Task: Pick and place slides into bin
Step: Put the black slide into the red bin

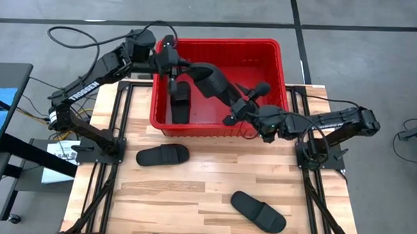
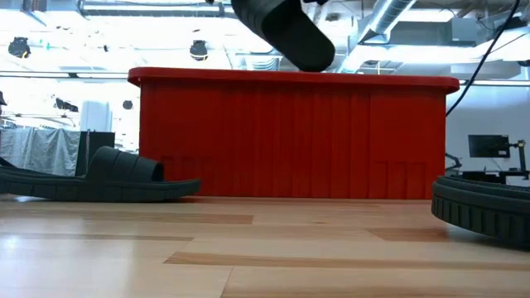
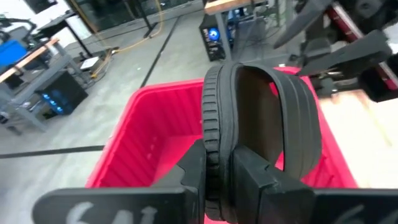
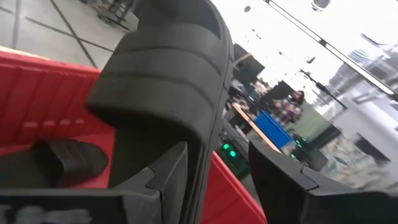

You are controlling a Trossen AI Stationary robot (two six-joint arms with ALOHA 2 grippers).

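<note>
My left gripper [image 3: 217, 180] pinches the sole edge of one slide [image 3: 261, 118], holding it over the bin [image 1: 266, 53]. My right gripper [image 4: 217, 168] has its fingers apart beside that slide's strap, not gripping. One slide [image 1: 180, 102] lies inside the bin, two on the table [image 1: 157, 198]: one [image 1: 162, 155] just beside the bin wall, one [image 1: 259, 210] well apart. They look light, rubbery and flexible; grab the sole rim or strap band, since the flat sole would bend.

One camera looks straight down on the table [image 1: 213, 193]. One sits low, facing the bin [image 2: 290, 136]. Both wrist cameras peek close into that bin.
</note>
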